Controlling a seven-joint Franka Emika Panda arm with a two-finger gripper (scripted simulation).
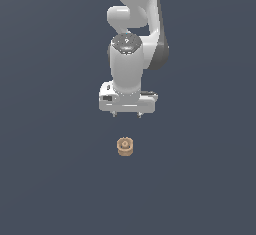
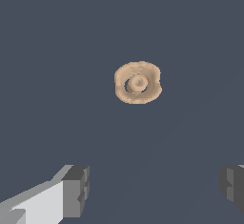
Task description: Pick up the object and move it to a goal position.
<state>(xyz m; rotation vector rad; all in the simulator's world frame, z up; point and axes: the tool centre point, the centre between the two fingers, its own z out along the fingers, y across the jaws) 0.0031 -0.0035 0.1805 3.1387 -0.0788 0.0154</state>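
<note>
The object (image 1: 125, 146) is a small tan, wood-coloured squat round piece with a raised knob in its top. It sits on the dark grey floor, below the gripper in the exterior view. In the wrist view the object (image 2: 137, 82) shows from above, apart from the fingers. My gripper (image 1: 127, 114) hangs above the object with a clear gap between them. Its fingers (image 2: 76, 191) are spread wide, open and empty; the gripper's midpoint (image 2: 155, 189) lies roughly in line with the object in the wrist view.
The white arm (image 1: 131, 54) rises behind the gripper toward the top of the exterior view. A plain dark grey surface (image 1: 50, 179) surrounds the object on all sides.
</note>
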